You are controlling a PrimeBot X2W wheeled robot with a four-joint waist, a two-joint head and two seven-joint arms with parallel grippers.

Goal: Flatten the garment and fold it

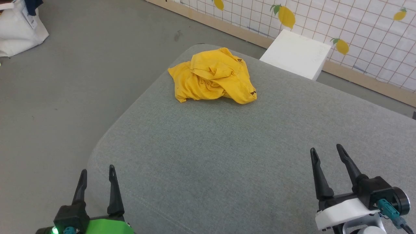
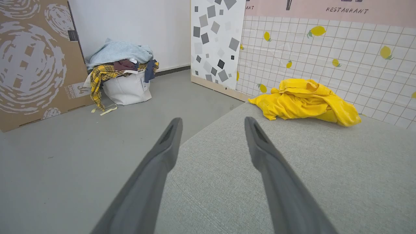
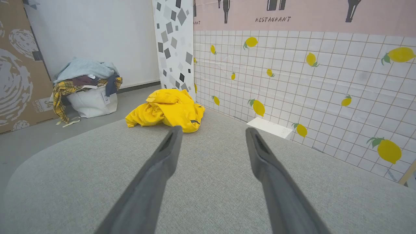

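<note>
The garment [image 1: 213, 76] is a mustard-yellow heap, crumpled near the far left corner of the grey fabric-covered table [image 1: 227, 156]. It also lies ahead of both wrist cameras, garment [image 2: 305, 101] to the right in the left wrist view, garment [image 3: 167, 110] just left of centre in the right wrist view. My left gripper [image 1: 97, 175] stands open at the near left edge of the table, far from the garment. At the near right my right gripper [image 1: 326, 150] is open too, with nothing between its fingers.
A white box [image 1: 295, 53] stands on the floor beyond the table's far edge, by the lemon-tiled wall [image 1: 357, 29]. A white bag heaped with clothes [image 2: 122, 74] sits on the grey floor at the left, beside a cardboard panel [image 2: 32, 61].
</note>
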